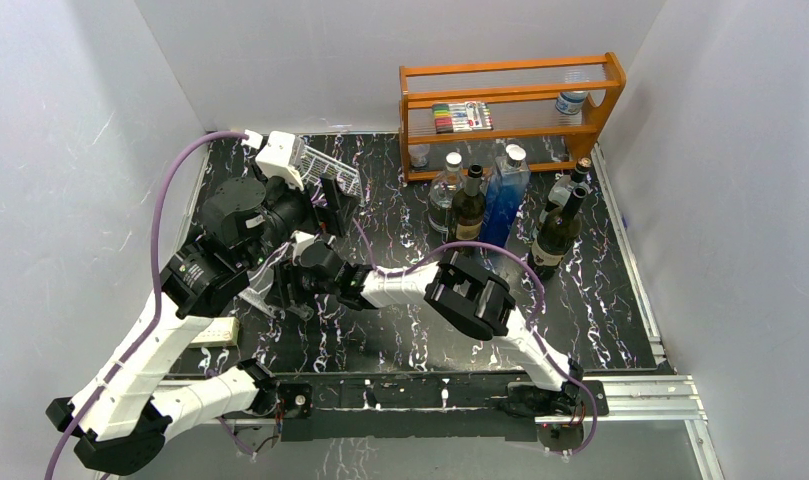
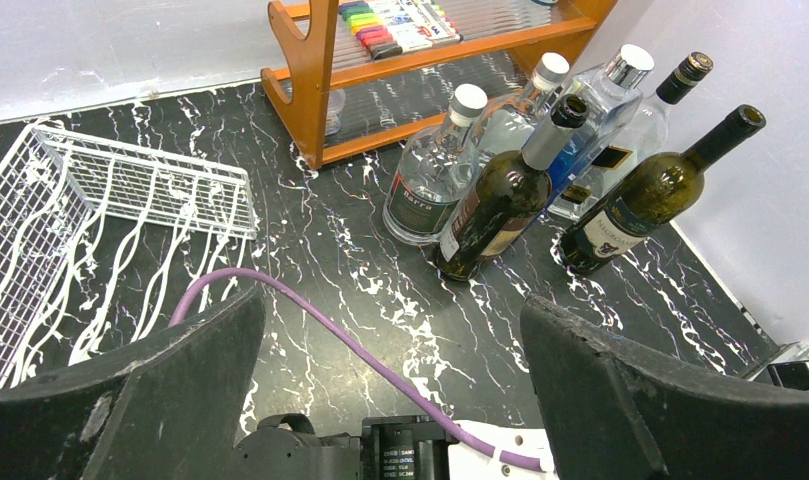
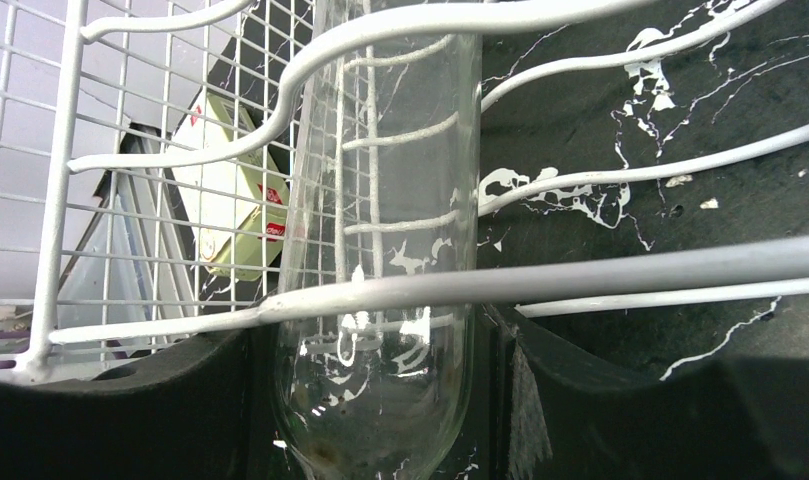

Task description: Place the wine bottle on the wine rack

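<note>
My right gripper (image 3: 380, 400) is shut on the base of a clear glass wine bottle (image 3: 380, 200). The bottle lies among the wavy wires of the white wire-grid wine rack (image 3: 600, 275), which cross in front of it. In the top view the right gripper (image 1: 295, 280) reaches left under the left arm, and most of the rack (image 1: 327, 165) is hidden by that arm. My left gripper (image 1: 332, 198) hovers by the rack's far end, open and empty (image 2: 390, 305). The rack (image 2: 80, 210) lies to its left.
An orange wooden shelf (image 1: 510, 100) with markers stands at the back. Several upright bottles (image 1: 470, 205) cluster in front of it, with a dark one (image 1: 558, 235) to the right. A beige box (image 1: 215, 332) lies near the left arm. A purple cable (image 2: 310, 310) crosses below the left gripper.
</note>
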You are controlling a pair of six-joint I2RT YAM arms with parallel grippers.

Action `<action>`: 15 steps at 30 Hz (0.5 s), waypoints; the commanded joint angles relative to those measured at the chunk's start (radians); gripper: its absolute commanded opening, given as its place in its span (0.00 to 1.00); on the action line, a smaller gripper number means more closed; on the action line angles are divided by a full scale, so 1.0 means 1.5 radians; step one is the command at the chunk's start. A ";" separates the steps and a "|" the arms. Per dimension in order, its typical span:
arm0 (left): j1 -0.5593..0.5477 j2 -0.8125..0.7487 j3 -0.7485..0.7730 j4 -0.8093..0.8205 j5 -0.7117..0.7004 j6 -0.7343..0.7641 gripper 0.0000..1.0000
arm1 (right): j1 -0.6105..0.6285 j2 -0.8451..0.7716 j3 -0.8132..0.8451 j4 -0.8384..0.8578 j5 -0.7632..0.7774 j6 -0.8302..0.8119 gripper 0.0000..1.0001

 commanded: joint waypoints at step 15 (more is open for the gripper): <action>-0.002 -0.004 0.000 0.004 0.012 -0.007 0.98 | -0.006 -0.043 -0.031 0.031 0.007 0.021 0.90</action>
